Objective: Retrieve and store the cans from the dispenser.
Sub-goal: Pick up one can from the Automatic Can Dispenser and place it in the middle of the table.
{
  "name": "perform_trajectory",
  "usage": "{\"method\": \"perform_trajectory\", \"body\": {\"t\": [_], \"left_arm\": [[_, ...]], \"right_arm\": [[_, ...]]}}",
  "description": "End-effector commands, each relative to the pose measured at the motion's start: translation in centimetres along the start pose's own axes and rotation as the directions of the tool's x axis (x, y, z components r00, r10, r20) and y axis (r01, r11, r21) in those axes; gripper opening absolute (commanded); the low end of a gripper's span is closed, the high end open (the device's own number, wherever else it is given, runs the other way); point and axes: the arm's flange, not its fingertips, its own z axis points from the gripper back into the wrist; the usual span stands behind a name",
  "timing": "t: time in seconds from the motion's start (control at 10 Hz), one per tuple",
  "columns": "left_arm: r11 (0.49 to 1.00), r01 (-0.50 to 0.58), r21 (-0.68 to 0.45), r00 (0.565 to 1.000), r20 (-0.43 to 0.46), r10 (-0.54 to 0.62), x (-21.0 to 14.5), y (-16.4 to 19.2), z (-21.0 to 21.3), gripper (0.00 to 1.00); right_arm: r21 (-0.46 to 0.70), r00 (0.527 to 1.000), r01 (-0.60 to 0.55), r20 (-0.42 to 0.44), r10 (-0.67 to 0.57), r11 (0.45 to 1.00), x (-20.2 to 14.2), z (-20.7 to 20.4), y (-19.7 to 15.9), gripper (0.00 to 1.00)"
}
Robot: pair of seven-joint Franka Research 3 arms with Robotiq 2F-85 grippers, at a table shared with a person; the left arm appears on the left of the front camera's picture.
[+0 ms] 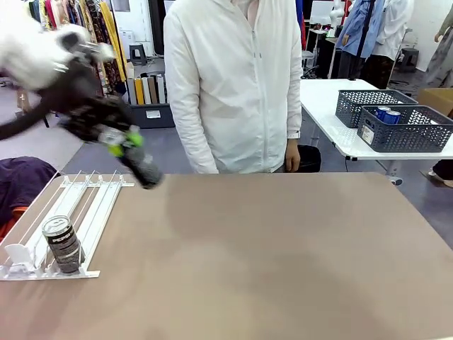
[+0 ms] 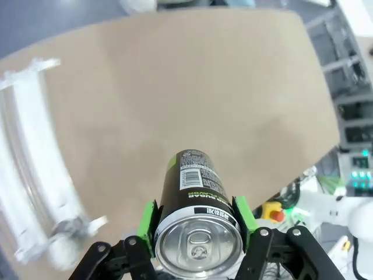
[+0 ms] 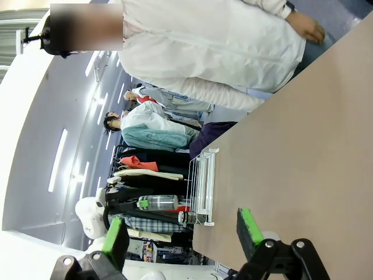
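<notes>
One dark can (image 1: 62, 244) noted nearest, upright at the low near end of the dispenser (image 1: 88, 202), right by the white stop tabs. Brought there, presumably, by the slope of the lanes and stopped within easy reach. Just past the rack's far end, left gripper (image 1: 127, 147) seen clamped on a second dark can (image 1: 147, 170), arm blurred, load lifted clear of the brown table (image 1: 283, 248). From the left wrist: green pads (image 2: 147, 224) pressed on opposite sides of the body just below the silver top, can lying along the fingers with its base pointing away, over bare tabletop beside the rack rather than above it. Gripped high, probably to leave most of the body free for lowering into a container. Right gripper (image 3: 182, 233) found open, pads well apart with nothing between, facing across the tabletop toward the rack. Idle by the look of it, and likely held back out of the left arm's path. Farther off, person (image 1: 233, 85) in a white jacket standing at the far side, one hand hanging, taking no part. Farthest, on a separate white table at the right, two dark lattice baskets (image 1: 410, 134) with blue cans (image 1: 386, 113) standing in one. Judged the storage place, well apart from the carried can, with the whole brown table to cross first.
</notes>
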Motion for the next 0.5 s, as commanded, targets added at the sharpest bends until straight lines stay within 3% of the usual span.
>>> {"method": "perform_trajectory", "body": {"t": [0.0,0.2,0.4], "left_arm": [[0.994,0.108,0.02,0.991,-0.084,-0.106,3.4,-5.5,-5.1,0.0],[0.978,0.197,0.063,0.975,-0.117,-0.188,3.8,-12.2,-11.7,0.0],[0.964,0.245,0.104,0.964,-0.134,-0.23,2.9,-16.5,-17.3,0.0]], "right_arm": [[0.023,1.0,-0.016,0.013,0.016,1.0,0.4,-0.1,0.2,1.0],[0.023,1.0,-0.016,0.013,0.016,1.0,0.4,-0.1,0.2,1.0],[0.023,1.0,-0.016,0.013,0.016,1.0,0.4,-0.1,0.2,1.0]]}}
